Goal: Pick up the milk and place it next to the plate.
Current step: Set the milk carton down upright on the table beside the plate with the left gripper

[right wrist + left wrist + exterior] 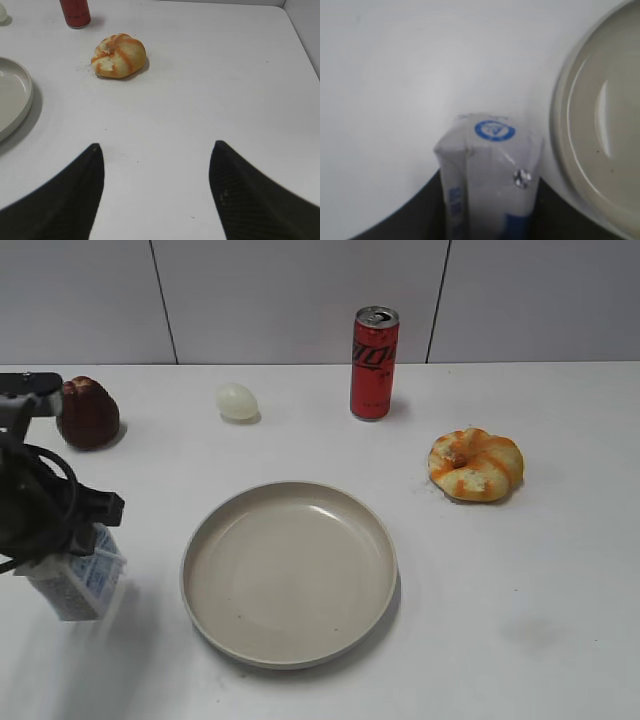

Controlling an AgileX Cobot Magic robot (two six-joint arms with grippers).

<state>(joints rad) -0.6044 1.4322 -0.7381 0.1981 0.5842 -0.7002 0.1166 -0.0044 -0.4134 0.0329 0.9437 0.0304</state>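
The milk (78, 580), a small white carton with blue printing, is held tilted at the left of the table, left of the plate (290, 570). My left gripper (70, 540) is shut on the milk; in the left wrist view the carton (487, 175) sits between the dark jaws, with the plate's rim (560, 150) just to its right. Whether the carton touches the table I cannot tell. My right gripper (156, 165) is open and empty over bare table, out of the exterior view.
A red can (374, 362) stands at the back. A pale egg (237, 401) and a dark brown fruit (88, 413) lie at the back left. An orange-striped bun (476, 464) lies at the right, and shows in the right wrist view (119, 55).
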